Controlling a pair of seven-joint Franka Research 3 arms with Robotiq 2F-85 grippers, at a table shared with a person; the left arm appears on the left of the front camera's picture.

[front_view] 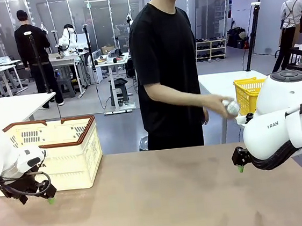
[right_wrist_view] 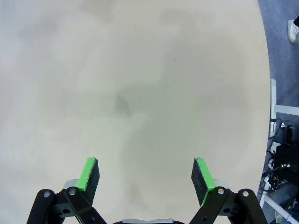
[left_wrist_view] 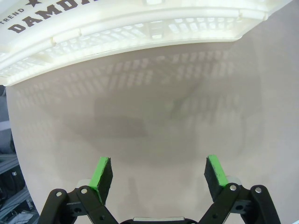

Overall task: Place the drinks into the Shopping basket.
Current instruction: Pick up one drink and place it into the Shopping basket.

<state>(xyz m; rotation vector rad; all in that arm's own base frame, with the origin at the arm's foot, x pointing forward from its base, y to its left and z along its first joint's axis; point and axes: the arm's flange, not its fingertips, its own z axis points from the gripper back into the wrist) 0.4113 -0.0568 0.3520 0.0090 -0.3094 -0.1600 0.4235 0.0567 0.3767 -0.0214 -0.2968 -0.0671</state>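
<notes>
Shopping basket (front_view: pixel 74 153), cream-white slotted plastic with a brown rim, stands on the brown tabletop (front_view: pixel 170 197) at the robot's far left. We read "DAMDA" on its wall in the left wrist view. We find the left gripper (left_wrist_view: pixel 159 173) hanging just in front of it over bare table, fingers spread wide and holding nothing. The right gripper (right_wrist_view: pixel 147 179) hovers over bare table on the right, likewise released and empty. Across the table a person (front_view: pixel 164 63) in a black T-shirt holds a small pale object (front_view: pixel 231 107) in one hand (front_view: pixel 216 105). We cannot identify it through the blur. It is near a yellow mesh basket (front_view: pixel 246 93).
</notes>
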